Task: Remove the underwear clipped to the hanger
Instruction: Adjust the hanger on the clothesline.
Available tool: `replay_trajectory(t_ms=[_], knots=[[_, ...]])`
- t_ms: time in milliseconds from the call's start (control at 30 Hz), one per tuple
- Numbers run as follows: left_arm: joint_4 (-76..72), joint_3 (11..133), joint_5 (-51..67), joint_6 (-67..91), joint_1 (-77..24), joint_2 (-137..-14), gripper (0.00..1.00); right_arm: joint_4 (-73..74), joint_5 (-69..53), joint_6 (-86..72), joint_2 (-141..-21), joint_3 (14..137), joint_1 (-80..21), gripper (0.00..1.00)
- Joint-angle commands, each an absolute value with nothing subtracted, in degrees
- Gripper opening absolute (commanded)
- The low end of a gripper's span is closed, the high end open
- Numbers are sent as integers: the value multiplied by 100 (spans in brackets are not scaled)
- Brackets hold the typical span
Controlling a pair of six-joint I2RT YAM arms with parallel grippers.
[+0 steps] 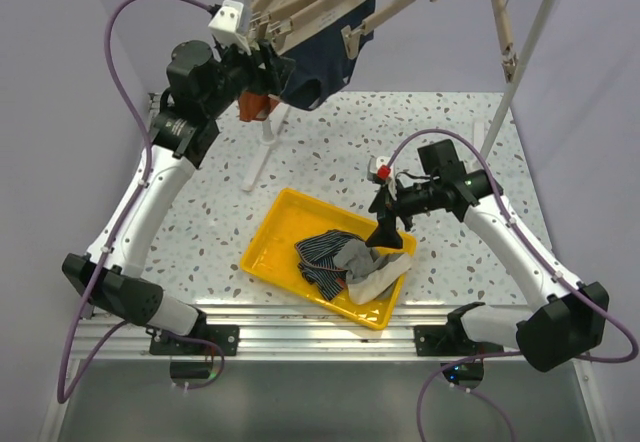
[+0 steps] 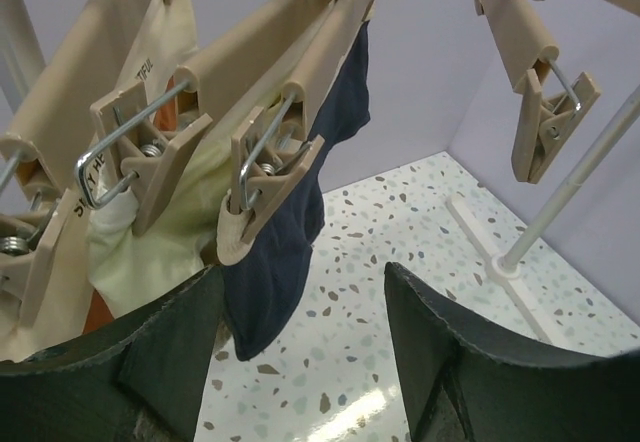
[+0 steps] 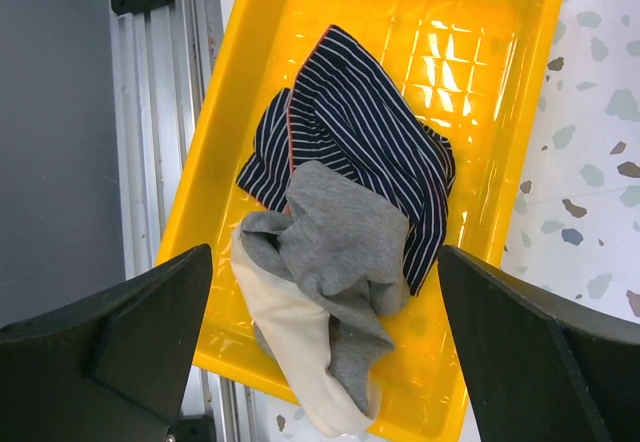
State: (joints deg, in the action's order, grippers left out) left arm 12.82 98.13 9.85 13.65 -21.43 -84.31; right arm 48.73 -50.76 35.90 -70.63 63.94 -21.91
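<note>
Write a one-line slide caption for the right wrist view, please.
Open right pincer above yellow tray holding striped navy briefs and grey-white briefs.

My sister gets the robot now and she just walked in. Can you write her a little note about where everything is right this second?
Left end effector: open, up at the hangers, just below the navy underwear, holding nothing.
Right end effector: open wide above the yellow tray, holding nothing.
Done: the striped navy underwear and the grey-white underwear lie in the tray.
Left: the navy pair hangs from a wooden clip hanger. The pale cream-green underwear is clipped beside it, and a bit of orange-red underwear shows behind that.
</note>
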Motion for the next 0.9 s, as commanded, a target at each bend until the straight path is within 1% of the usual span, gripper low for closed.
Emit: replay_trajectory(t_ms=[0,133,300,400,500,533,567,600,700,867], knots=[[493,9791,844,1028,-2109,-8551,68,4729,-5309,3516,-6856,6381,-2127,99],[369,9870,642,1002,-2109,-8727,61,4729,-5326,3507,-6829,6381,-2109,99],[264,9940,633,1019,-2109,-8930,56,4720,-5344,3481,-6812,6390,-2083,99],[133,9932,817,1055,-2109,-9026,51,4702,-5352,3472,-6820,6381,-2074,98],[-158,9879,1063,1107,-2109,-9061,36,4685,-5353,3463,-6820,6381,-2057,99],[-202,9879,1185,1125,-2109,-9070,26,4685,-5361,3463,-6820,6390,-2065,99],[-254,9862,1221,1134,-2118,-9070,21,4685,-5353,3454,-6820,6390,-2048,98],[-281,9861,1326,1169,-2118,-9062,12,4693,-5353,3454,-6829,6390,-2057,99],[-457,9695,1537,1256,-2118,-8965,0,4685,-5353,3437,-6829,6398,-2039,98],[-676,9405,2029,1494,-2171,-8763,0,4693,-5353,3428,-6838,6416,-2021,99]])
